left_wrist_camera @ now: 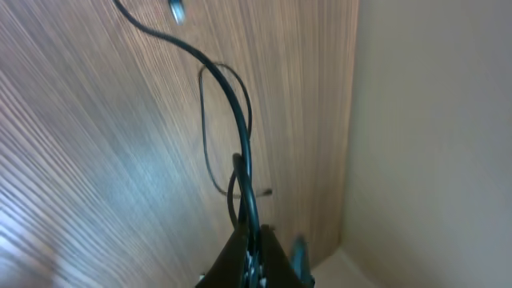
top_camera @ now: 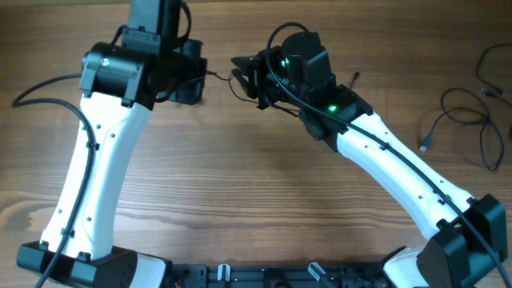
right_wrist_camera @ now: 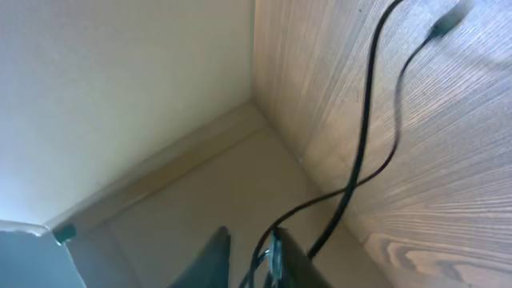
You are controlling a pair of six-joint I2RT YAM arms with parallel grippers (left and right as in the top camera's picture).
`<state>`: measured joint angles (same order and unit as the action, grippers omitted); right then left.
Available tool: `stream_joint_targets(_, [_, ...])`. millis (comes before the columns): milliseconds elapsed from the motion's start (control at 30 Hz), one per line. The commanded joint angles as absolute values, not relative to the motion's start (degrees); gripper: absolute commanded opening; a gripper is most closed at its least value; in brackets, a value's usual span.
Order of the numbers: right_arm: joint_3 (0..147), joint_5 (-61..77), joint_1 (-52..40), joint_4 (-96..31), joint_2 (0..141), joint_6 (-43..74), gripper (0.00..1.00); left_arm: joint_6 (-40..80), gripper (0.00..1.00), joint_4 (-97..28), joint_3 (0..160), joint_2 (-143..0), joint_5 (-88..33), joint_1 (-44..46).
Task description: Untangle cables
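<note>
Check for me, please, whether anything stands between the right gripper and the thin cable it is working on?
Nothing visible does. The cable runs between the fingers of the right gripper, and only the bare table lies behind it.

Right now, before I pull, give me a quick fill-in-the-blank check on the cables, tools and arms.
The left tool is ___ on the held cable.
The loose cable lies near the table's ___ edge.
The right arm carries lights coloured ___.
Missing words: shut, right, green.
</note>
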<state>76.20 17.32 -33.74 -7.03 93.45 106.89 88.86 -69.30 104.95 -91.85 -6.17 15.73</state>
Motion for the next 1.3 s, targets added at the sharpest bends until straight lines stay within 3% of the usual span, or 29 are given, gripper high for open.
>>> stream_joint_targets(0, [76.42, 16.25, -34.46, -7.16, 94.41, 106.48, 0.12, 89.36, 0.04, -69.08, 104.99, -91.29, -8.75, 16.69])
stream_joint_targets(233, [76.42, 16.32, -35.31, -7.62, 94.41, 106.5, 0.12, 89.62, 0.04, -68.99, 104.99, -91.64, -7.14, 18.55])
stream_joint_targets(333, [76.42, 16.29, -35.35, -7.31, 94.41, 106.59, 0.23, 89.58, 0.04, -68.97, 104.99, -92.01, -5.56, 18.52])
stream_joint_targets(433, [76.42, 16.27, -35.35, -6.24, 94.41, 106.61, 0.27, 89.58, 0.04, -68.95, 104.99, -92.6, -3.95, 18.52])
stream_joint_targets(600, [76.42, 16.95, -35.35, -6.31, 94.41, 106.54, 0.27, 89.54, 0.04, -68.73, 104.99, -94.15, -2.28, 18.52])
stream_joint_targets(900, [76.42, 18.0, -35.57, -6.74, 94.41, 106.52, 0.16, 88.9, 0.04, -67.51, 104.99, -95.74, -2.33, 18.48])
stream_joint_targets(1267, [76.42, 17.37, -36.14, -7.42, 94.41, 106.24, 0.2, 88.9, 0.04, -66.32, 104.99, -95.74, -3.68, 18.48])
